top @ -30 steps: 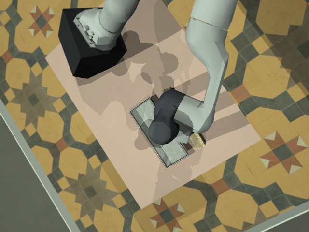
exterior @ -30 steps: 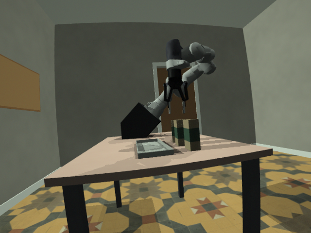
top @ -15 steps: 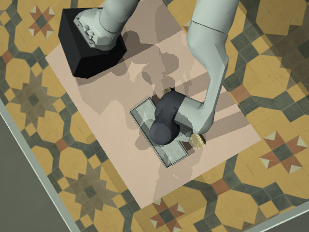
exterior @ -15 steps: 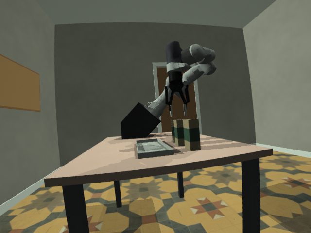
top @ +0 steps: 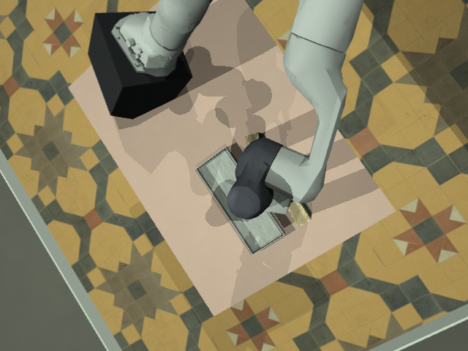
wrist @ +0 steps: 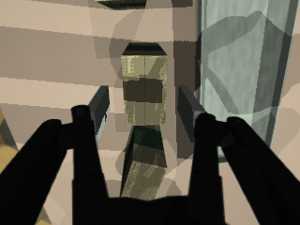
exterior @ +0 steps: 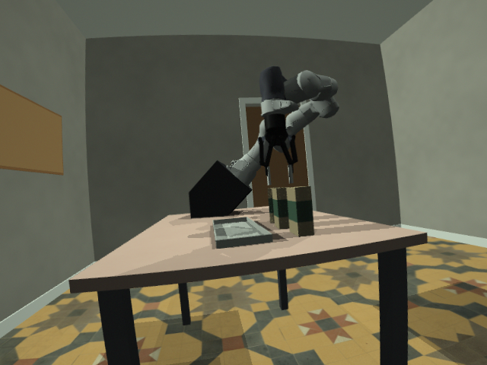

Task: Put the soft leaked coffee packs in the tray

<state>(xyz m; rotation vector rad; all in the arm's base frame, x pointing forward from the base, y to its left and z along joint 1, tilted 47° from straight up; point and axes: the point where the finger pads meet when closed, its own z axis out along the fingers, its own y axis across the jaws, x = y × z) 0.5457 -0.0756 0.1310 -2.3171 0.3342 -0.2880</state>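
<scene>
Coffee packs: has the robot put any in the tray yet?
Not yet. The tray has no pack in it, and the coffee packs stand beside it on the table. Right now the open claw hangs just above the middle pack, holding nothing. Squeezing, sorting and moving are all left.

Surroundings: table, floor, walls, door and wall board.

A pale pink table top (exterior: pixel 165 239) sits on dark legs (exterior: pixel 118 325) over a patterned tile floor (top: pixel 412 113) in yellow, grey-green and terracotta. A black block (top: pixel 124 75) stands on the far end of the table. Grey-green walls (exterior: pixel 157 98) enclose the room; a brown door (exterior: pixel 300 165) in a pale frame sits in the back wall, and a brown board (exterior: pixel 27 133) hangs on the left wall.
</scene>
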